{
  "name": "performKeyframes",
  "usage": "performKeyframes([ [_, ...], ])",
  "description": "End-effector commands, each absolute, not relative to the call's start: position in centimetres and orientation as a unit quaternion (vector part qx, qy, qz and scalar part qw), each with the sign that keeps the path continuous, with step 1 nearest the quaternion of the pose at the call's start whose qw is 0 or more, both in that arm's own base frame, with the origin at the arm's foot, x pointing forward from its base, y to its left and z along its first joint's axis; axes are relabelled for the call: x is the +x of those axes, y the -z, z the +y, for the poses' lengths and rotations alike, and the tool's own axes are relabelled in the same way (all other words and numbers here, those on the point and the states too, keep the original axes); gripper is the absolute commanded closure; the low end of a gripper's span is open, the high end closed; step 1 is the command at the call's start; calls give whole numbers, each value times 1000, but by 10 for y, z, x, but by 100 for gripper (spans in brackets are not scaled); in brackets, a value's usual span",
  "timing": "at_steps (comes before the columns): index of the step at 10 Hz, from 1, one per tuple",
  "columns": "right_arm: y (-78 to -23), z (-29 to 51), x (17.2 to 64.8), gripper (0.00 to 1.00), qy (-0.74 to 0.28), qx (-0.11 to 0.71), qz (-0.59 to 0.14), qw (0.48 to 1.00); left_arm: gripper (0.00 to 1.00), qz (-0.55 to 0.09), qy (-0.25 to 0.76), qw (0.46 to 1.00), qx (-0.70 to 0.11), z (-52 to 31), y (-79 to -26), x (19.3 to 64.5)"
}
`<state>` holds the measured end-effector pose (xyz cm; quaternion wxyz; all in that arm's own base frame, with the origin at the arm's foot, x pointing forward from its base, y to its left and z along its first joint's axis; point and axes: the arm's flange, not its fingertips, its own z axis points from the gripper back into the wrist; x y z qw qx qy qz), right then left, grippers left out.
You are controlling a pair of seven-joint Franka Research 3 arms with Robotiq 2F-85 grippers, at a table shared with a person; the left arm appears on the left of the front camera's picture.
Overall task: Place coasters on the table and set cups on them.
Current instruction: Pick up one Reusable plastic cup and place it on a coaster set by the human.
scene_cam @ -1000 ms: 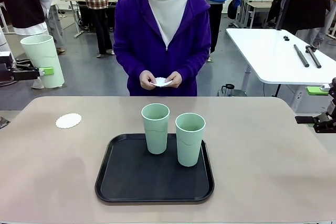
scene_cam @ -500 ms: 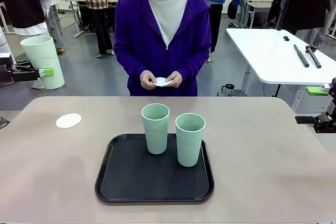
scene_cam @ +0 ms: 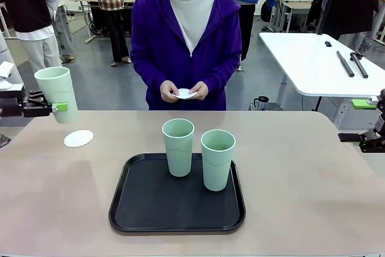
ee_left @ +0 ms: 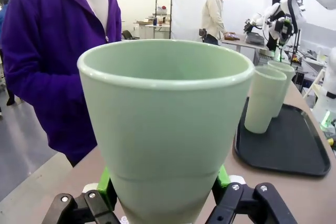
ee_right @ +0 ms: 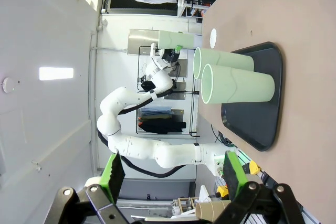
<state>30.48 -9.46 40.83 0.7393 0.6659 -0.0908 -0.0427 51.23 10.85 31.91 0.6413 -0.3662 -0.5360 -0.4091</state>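
Beige table [scene_cam: 301,179], black tray [scene_cam: 144,209] at centre w/ two cups [scene_cam: 178,147] upright on it. Right gripper [ee_right: 172,174] open, empty, at right edge. Left gripper [scene_cam: 59,108] clamps third cup [scene_cam: 55,88] aloft, far left, just above coaster [scene_cam: 79,138] lying on table.

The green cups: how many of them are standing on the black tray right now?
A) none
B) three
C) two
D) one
C: two cups stand on the tray, while the third cup is off the tray, clamped in the left fingers.
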Motion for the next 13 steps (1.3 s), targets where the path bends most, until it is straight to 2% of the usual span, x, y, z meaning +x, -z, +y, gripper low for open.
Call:
performKeyframes([
  [1, -408, -95, 306, 0, 38, 669, -96, 736, 15, -545, 426, 614, -379, 123, -307, 522],
  [4, -408, -95, 306, 0, 38, 669, -96, 736, 15, -553, 431, 597, -390, 123, -288, 534],
  [10, -408, -95, 306, 0, 38, 669, -96, 736, 15, -530, 417, 626, -391, 114, -255, 554],
  [13, -408, -95, 306, 0, 38, 669, -96, 736, 15, -530, 428, 619, -391, 116, -243, 559],
])
